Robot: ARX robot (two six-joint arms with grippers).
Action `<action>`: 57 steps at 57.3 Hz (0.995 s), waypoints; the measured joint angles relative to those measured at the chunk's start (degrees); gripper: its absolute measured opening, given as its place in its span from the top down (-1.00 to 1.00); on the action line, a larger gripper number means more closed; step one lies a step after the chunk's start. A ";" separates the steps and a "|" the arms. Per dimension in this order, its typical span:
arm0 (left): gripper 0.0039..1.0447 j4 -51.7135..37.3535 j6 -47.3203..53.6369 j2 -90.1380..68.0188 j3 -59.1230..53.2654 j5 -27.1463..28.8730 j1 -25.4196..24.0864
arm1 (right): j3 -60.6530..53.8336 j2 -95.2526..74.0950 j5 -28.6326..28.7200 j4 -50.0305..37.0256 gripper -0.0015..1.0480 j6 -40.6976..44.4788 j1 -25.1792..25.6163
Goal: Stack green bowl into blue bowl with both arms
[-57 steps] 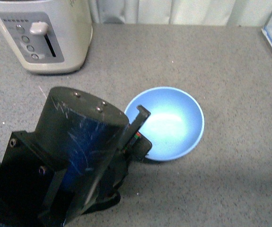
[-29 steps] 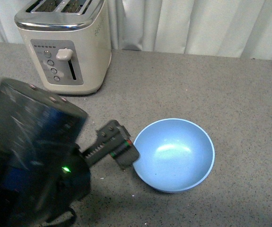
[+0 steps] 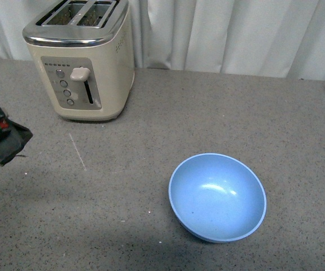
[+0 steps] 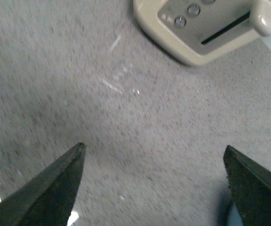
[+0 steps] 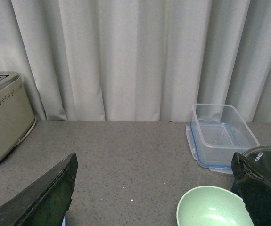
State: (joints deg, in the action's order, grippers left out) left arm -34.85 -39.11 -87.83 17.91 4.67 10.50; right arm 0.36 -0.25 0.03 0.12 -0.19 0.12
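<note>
The blue bowl (image 3: 217, 196) sits upright and holds nothing, on the grey counter at the front right of the middle. Only a black piece of my left arm (image 3: 1, 135) shows at the left edge, well apart from the bowl. My left gripper (image 4: 154, 147) is open over bare counter, with nothing between its fingers (image 4: 55, 188). In the right wrist view the green bowl (image 5: 213, 207) rests upright on the counter, close to one finger (image 5: 260, 188). My right gripper (image 5: 154, 157) is open and holds nothing.
A cream toaster (image 3: 83, 59) stands at the back left, in front of white curtains. A clear lidless container with a blue rim (image 5: 222, 134) lies beyond the green bowl. A dark round lid (image 5: 267, 157) sits beside that container.
My left arm has drawn back from beside the blue bowl to the left edge of the front view. The bowl has stayed on the counter.
</note>
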 joint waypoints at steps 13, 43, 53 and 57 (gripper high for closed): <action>0.12 -19.23 31.47 24.17 -13.14 -3.87 -10.01 | 0.00 -0.13 -0.04 0.00 -0.82 0.00 0.00; 0.93 34.82 38.47 87.60 -16.83 -4.68 -10.36 | 0.00 0.00 0.00 -0.02 -0.82 0.00 -0.02; 0.93 34.82 38.64 87.60 -16.83 -4.68 -10.36 | 0.00 0.00 0.00 -0.02 -0.82 0.00 -0.02; 0.80 34.82 38.64 87.60 -16.83 -4.66 -10.36 | 0.00 0.00 0.00 -0.02 -0.82 0.00 -0.02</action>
State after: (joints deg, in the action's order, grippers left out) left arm -0.03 -0.47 -0.23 1.08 0.01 0.14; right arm 0.36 -0.25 0.03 0.10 -0.19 0.10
